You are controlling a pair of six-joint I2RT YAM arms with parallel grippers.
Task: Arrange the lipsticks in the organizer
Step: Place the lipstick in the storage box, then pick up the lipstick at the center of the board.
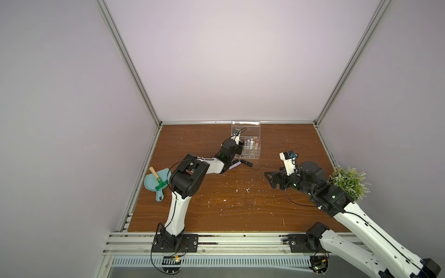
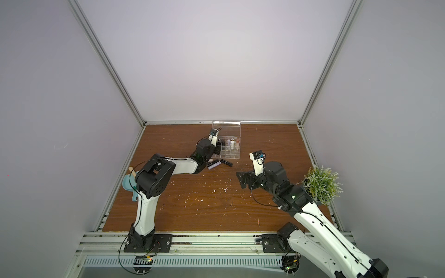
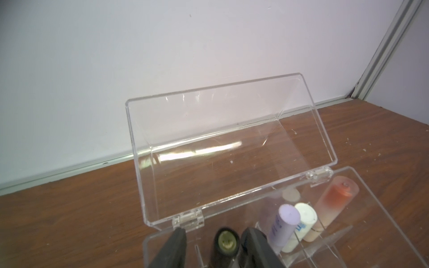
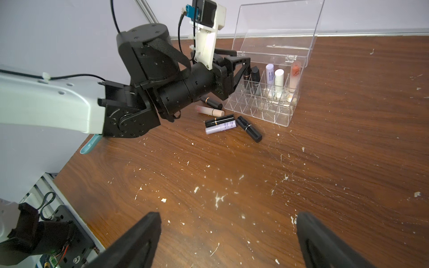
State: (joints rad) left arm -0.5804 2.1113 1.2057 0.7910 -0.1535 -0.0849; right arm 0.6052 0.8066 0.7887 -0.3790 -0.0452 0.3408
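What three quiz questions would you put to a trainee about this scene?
1. Fill in: the right gripper hangs over the bare table with its jaws ___.
2. Which gripper reaches into the organizer? A) left gripper B) right gripper C) neither
3. True or false: the organizer's lid is shut.
Key: 1 open; 2 A; 3 false.

Pale lilac walls [image 1: 228,60] enclose a scratched brown wooden tabletop [image 1: 240,211].
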